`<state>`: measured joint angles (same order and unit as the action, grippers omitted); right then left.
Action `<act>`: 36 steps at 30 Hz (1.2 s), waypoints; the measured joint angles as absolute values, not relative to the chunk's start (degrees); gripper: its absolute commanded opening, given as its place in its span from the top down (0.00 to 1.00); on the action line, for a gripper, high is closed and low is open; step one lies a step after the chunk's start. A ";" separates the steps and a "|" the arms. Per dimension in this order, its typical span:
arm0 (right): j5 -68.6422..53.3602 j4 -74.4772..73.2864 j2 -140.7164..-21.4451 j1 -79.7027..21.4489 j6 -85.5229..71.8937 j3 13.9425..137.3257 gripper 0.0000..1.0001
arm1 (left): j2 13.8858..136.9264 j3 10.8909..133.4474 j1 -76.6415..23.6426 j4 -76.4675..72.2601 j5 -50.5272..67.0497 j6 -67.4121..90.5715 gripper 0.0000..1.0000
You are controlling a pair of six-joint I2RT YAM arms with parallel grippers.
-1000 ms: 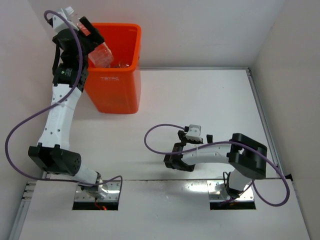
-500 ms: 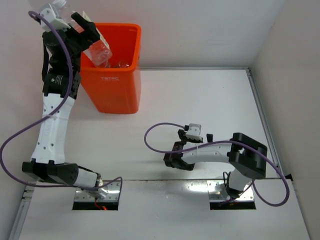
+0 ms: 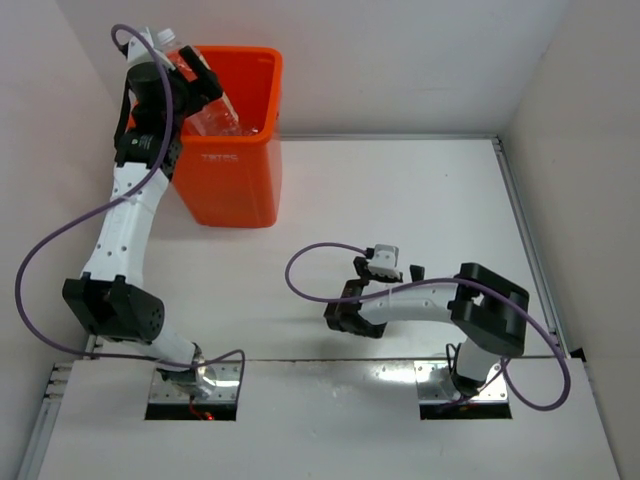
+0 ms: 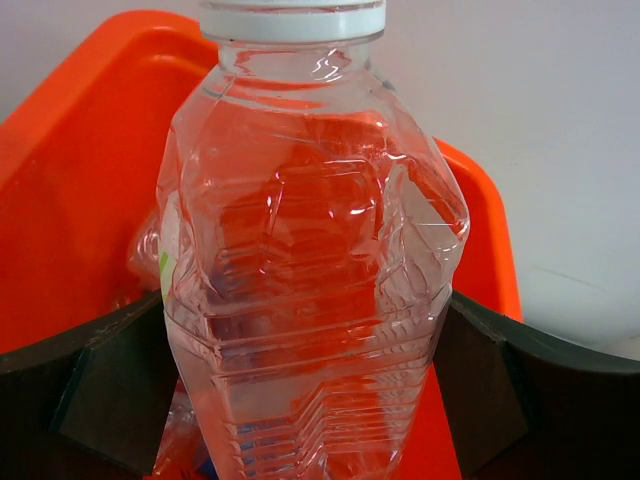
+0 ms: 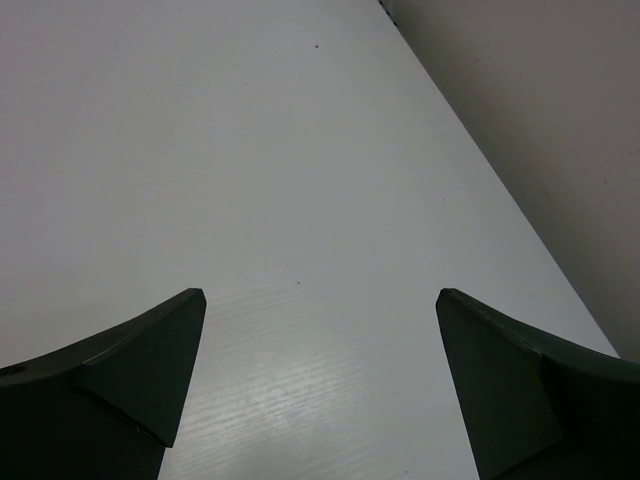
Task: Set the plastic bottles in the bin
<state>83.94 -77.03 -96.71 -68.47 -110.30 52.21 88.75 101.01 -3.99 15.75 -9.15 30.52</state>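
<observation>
My left gripper [image 3: 205, 100] is open around a clear plastic bottle [image 4: 310, 260] with a white cap and holds it over the open top of the orange bin [image 3: 232, 180]. In the left wrist view the bottle fills the space between both fingers [image 4: 110, 390], cap up, with the bin's orange inside [image 4: 80, 200] behind it. Other clear bottles [image 3: 250, 128] lie inside the bin. My right gripper [image 5: 320, 400] is open and empty, low over the bare white table near the front.
White walls close the table at the back and at both sides. The bin stands by the back wall, left of centre. A purple cable [image 3: 310, 260] loops over the table beside the right arm.
My left arm has swung the held bottle from the bin's left rim inward, over the opening. The right arm has barely moved.
</observation>
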 measured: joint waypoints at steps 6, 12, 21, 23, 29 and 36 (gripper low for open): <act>83.96 -76.97 -99.61 -68.47 -108.88 54.15 0.00 | 88.73 97.80 -2.90 15.88 -8.08 32.10 0.00; 83.99 -77.01 -101.69 -68.82 -107.79 55.07 0.00 | 85.67 91.90 -2.90 14.04 -7.16 32.16 0.00; 84.01 -77.01 -101.91 -69.14 -107.53 55.33 0.00 | 75.16 82.02 -3.25 7.60 -6.79 30.87 0.00; 84.01 -77.01 -101.91 -69.14 -107.53 55.33 0.00 | 73.58 80.99 -3.29 7.14 -6.87 30.37 0.00; 84.01 -77.01 -102.06 -69.14 -107.53 55.33 0.00 | 72.10 79.99 -3.31 5.58 -6.92 29.41 0.01; 84.01 -77.01 -102.10 -69.19 -107.20 55.55 0.00 | 73.91 83.31 -3.46 8.16 -6.96 28.64 0.00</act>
<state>84.01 -77.01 -102.10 -69.19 -107.20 55.55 73.91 83.31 -3.46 8.16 -6.96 28.64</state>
